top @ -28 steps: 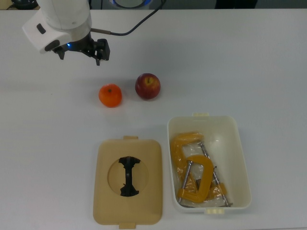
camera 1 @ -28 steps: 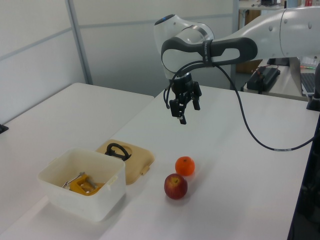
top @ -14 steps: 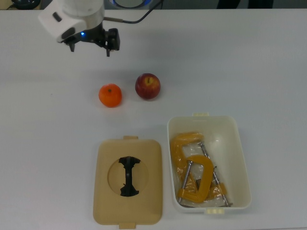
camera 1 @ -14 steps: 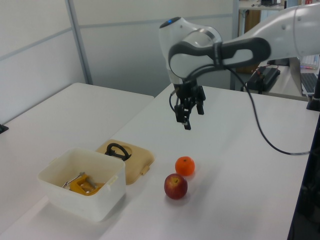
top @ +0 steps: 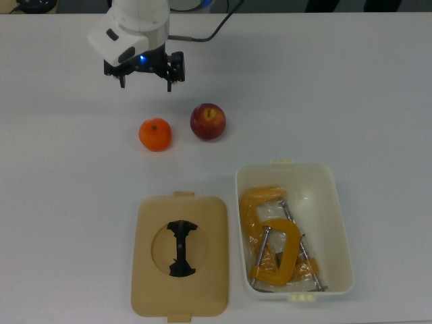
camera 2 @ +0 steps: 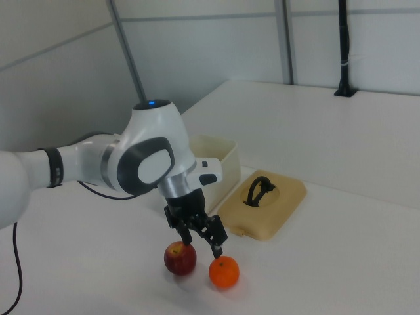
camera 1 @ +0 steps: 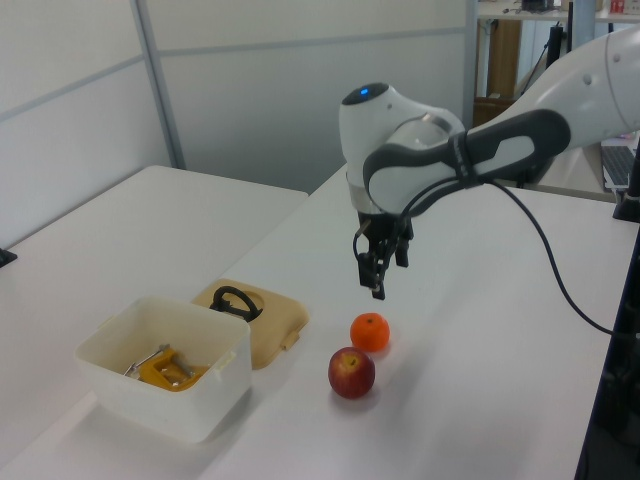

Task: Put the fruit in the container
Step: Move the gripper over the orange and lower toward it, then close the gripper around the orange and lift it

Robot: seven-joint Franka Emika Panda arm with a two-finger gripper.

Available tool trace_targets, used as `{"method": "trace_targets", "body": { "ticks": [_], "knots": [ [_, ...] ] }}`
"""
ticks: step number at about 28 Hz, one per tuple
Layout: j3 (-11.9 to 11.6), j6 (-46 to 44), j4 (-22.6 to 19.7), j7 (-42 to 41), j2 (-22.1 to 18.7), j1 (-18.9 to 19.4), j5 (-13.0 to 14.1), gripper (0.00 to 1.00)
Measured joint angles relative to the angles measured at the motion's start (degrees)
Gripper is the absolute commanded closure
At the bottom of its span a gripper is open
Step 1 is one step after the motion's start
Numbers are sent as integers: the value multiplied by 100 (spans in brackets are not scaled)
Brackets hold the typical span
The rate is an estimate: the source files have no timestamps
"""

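Top view shows the jaws standing open and empty, one finger at each side of the gripper (top: pixel 145 77), which hangs above the bench (top: pixel 61 175) with nothing between the fingers. In the right view the gripper (camera 2: pixel 202 241) points down, with its two dark fingers spread above and between the two fruits, touching neither.

In the top view the orange (top: pixel 155 134) lies just below the gripper, a little toward the top view's left, and the apple (top: pixel 208 121) lies beside the orange at the top view's right. The two fruits are near each other but apart. In the left view the orange (camera 1: pixel 370 332) is the farther fruit and the apple (camera 1: pixel 351 372) the nearer one; in the right view the apple (camera 2: pixel 180 258) is at the right view's left and the orange (camera 2: pixel 224 272) at the right view's right.

The container (top: pixel 341 223), a white tub, stands lower in the top view, toward the top view's right, well apart from the fruits. Inside it lie yellow-orange clamps (top: pixel 273 243) with metal screws. No fruit is in the container. Beside it, at the top view's left, a flat tan lid (top: pixel 152 283) with a black handle (top: pixel 181 248) lies on the bench. A black cable (top: pixel 209 34) runs from the arm's white wrist toward the top edge of the top view.
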Motion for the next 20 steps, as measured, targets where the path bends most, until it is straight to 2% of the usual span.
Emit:
{"method": "trace_targets", "body": {
  "ticks": [12,20],
  "knots": [
    [3,1264,-52,0,923,5,0,0],
    [7,1360,-27,0,1138,76,0,0]
  ]
}}
